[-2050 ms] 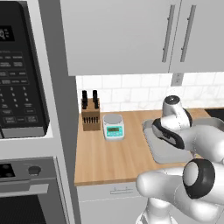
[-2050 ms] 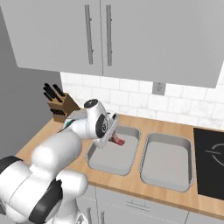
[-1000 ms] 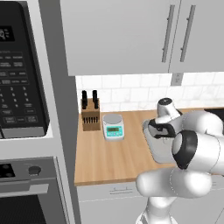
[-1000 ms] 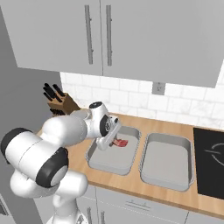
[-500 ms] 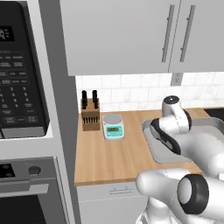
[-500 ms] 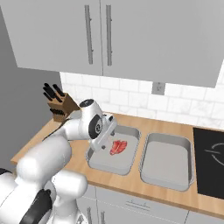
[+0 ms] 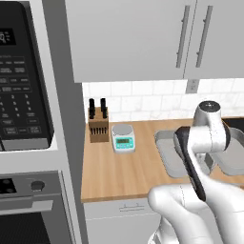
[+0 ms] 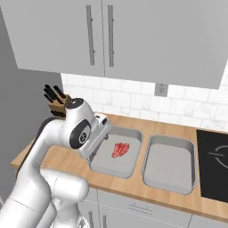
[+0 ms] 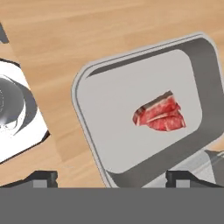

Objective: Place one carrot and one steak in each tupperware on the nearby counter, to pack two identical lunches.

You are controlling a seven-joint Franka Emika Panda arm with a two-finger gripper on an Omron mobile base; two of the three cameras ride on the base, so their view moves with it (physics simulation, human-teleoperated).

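- Now, in the left base view, the arm fills the lower right more than a second ago, its dark-edged link crossing the left tray [image 7: 167, 151]; the scale [image 7: 123, 137] and knife block [image 7: 97, 125] sit on the counter [image 7: 128, 171] at frame centre-left as before.
- In the right base view, the hand has drawn back toward the left tray's [image 8: 131, 168] left rim, so the steak [image 8: 120, 149], half hidden a second ago, lies bare at frame centre inside it. The right tray [image 8: 170, 166] sits just beside.
- In the hand view, the gripper [image 9: 111, 178] shows spread fingertips [image 9: 43, 177] at the bottom corners, holding nothing, apart from the steak [image 9: 160, 115] lying right of centre in the tray [image 9: 92, 81].
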